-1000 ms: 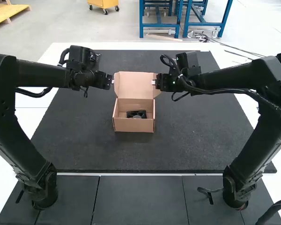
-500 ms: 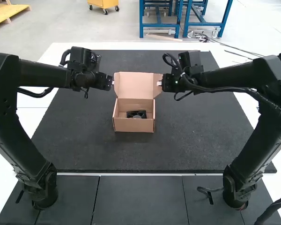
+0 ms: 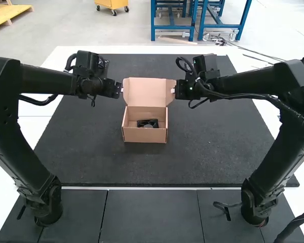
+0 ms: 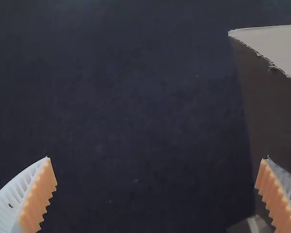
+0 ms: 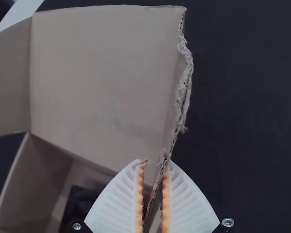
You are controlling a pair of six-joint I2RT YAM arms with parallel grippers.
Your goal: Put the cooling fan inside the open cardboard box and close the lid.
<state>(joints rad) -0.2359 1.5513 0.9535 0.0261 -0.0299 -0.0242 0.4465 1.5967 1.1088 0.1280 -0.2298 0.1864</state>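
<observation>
High view: small brown cardboard box sits mid-mat on the black foam mat, which covers the white tabletop. The box mouth faces up. The brown cardboard lid stands upright off the far wall, its hinge running left to right. A black square cooling fan lies flat on the box floor, nearer the right wall; being square, it has no clear long axis. The left claw is at the lid's left edge and the right claw at its right edge, both arms reaching in level from their sides. How far either claw is open can't be read here.

Left wrist view: settles the left claw. Its white ribbed fingers with orange pads are spread wide, with bare mat between them. The lid's edge rises just beside one finger, apart from the other. Nothing is held.

Right wrist view: the fingers are almost together, orange pads pinched on the lid's ragged side edge. The lid's inner face fills the space beyond. A dark corner of the fan shows down in the box, beside the claw.
</observation>
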